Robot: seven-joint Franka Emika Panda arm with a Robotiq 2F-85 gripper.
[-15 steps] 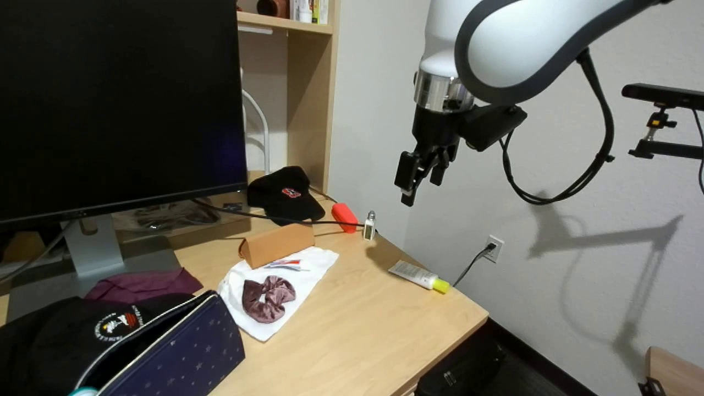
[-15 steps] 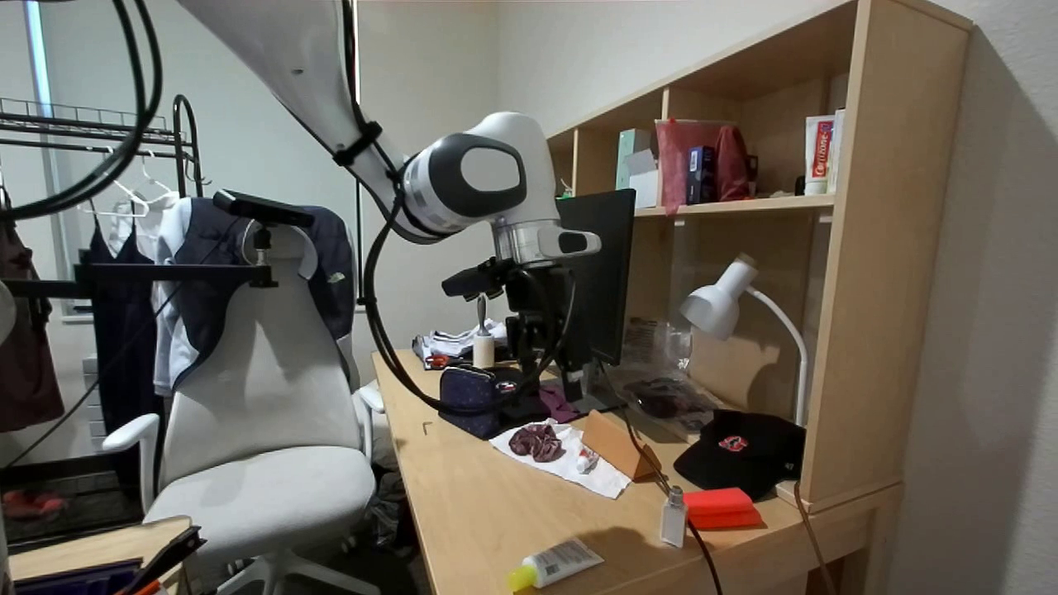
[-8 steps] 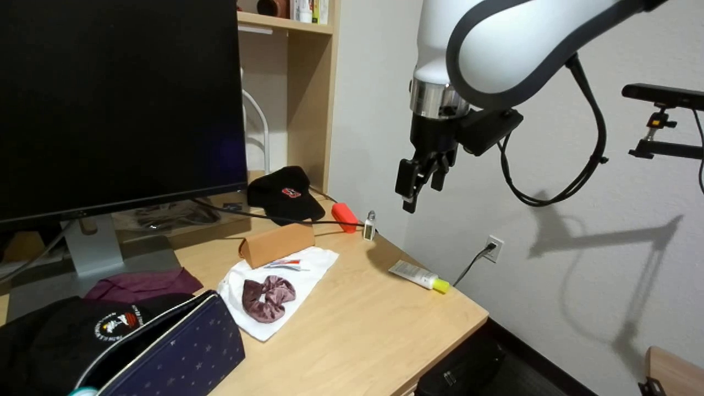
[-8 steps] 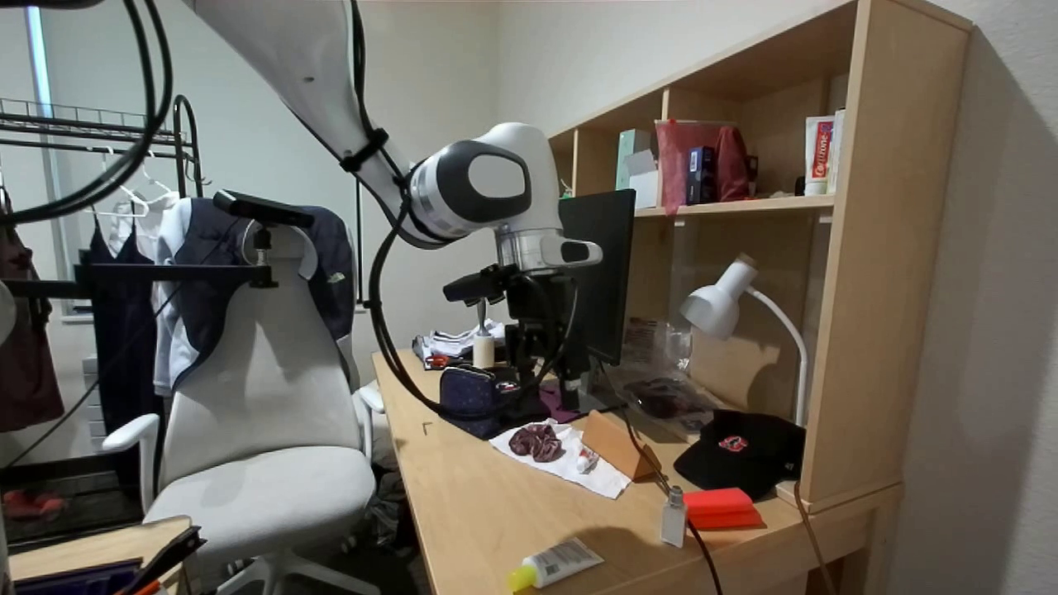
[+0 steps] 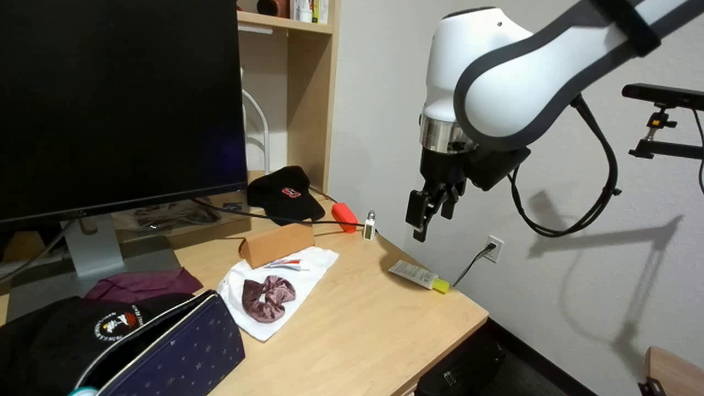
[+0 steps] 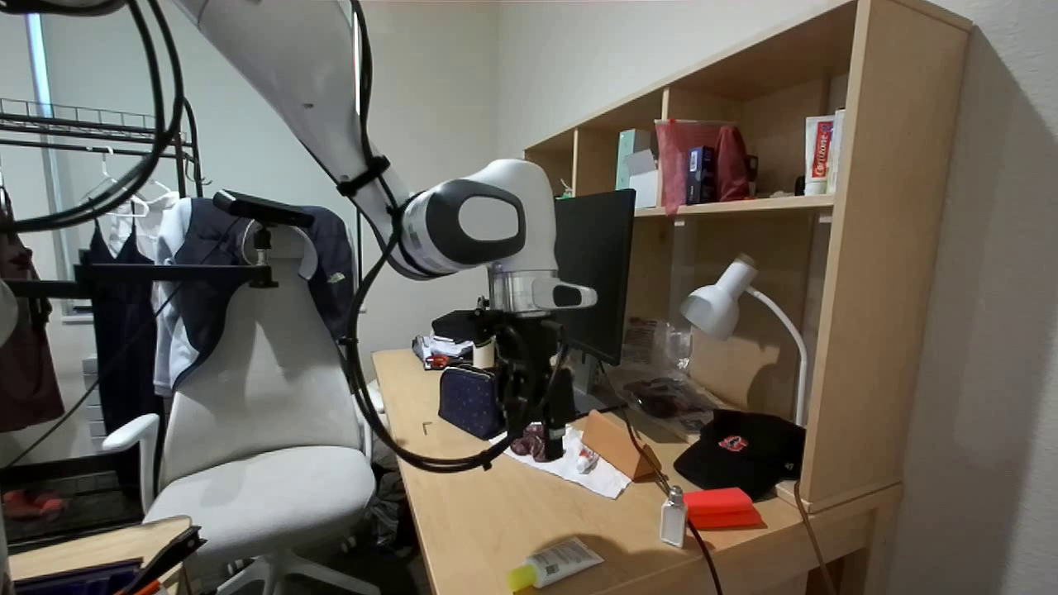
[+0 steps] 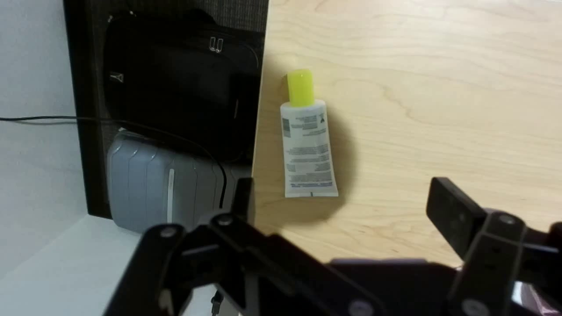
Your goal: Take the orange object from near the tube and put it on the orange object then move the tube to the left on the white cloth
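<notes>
Above the table (image 5: 352, 341), the pincer (image 5: 434, 224) has its jaws apart, gripping nothing. On my reading both moves remain: the white cloth (image 5: 322, 258) has the tan-orange case (image 5: 280, 245) at its edge, while red-orange case (image 5: 345, 218) and yellow-capped tube (image 7: 307, 145) lie off this cloth.

In both exterior views the arm (image 6: 277, 62) is sloped down to a rounded white joint (image 5: 457, 66), where it is bent so that the metal wrist collar (image 5: 443, 136) is set nearly upright beneath. The gripper (image 7: 342, 204) is held in the air and pointed downward. In the wrist view its black fingers (image 7: 454, 215) are parted by a wide gap. A black cable (image 5: 558, 235) is strapped to the arm and hung in a loose loop near the wrist.
</notes>
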